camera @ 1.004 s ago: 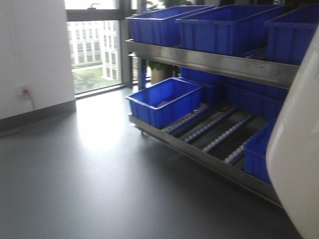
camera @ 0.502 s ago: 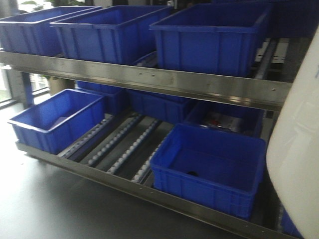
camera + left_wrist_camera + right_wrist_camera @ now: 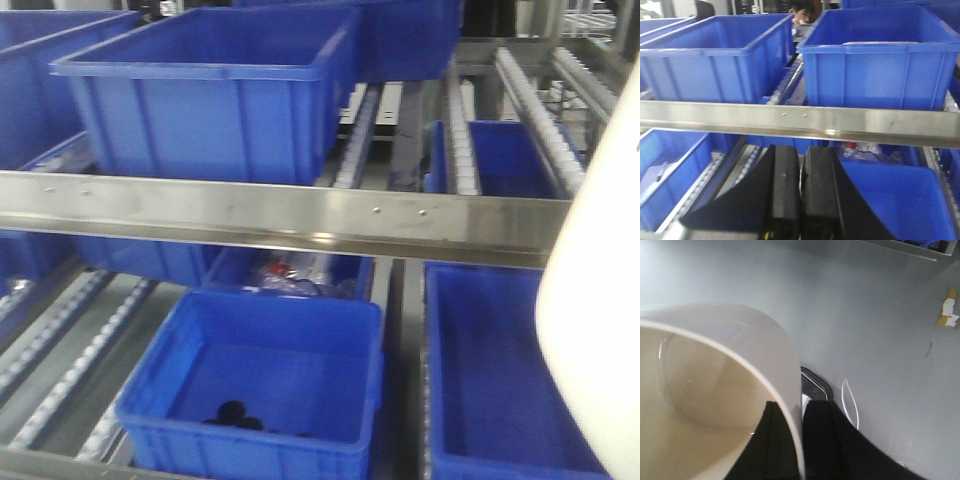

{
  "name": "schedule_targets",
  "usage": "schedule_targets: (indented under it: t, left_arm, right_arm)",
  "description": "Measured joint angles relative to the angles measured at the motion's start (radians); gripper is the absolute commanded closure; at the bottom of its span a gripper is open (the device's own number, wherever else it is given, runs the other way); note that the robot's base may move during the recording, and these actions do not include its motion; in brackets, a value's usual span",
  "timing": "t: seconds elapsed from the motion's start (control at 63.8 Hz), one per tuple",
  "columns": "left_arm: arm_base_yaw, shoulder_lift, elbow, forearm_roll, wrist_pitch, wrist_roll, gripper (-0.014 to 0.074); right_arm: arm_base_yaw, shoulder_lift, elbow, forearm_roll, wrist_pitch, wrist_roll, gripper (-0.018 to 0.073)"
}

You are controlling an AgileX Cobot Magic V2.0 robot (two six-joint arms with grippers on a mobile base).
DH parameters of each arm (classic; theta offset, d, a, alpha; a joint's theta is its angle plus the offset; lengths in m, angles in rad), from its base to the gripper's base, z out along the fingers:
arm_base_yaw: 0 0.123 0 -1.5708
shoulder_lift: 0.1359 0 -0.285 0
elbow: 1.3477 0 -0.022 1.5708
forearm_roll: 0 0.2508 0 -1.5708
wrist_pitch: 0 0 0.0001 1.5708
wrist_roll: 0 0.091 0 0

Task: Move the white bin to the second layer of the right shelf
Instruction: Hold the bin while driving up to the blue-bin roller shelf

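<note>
Cream-white plastic: white bin looms at right edge, in front of steel front rail. Right gripper clamped on bin wall, one finger inside rim, one outside. Left gripper pinched together, just below rail. Rollers of right shelf second layer behind rail, right of blue crate.

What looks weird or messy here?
One lower blue crate holds crumpled clear plastic, and tape scraps lie on the grey floor. The white bin hangs by its rim in the right claw.
</note>
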Motion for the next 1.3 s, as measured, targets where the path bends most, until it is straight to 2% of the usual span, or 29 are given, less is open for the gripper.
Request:
schedule_targets:
  t: [1.302]
  left_arm:
    - [0.000, 0.000, 0.000, 0.000, 0.000, 0.000, 0.0512]
  right_arm:
    - [0.000, 0.000, 0.000, 0.000, 0.000, 0.000, 0.0501]
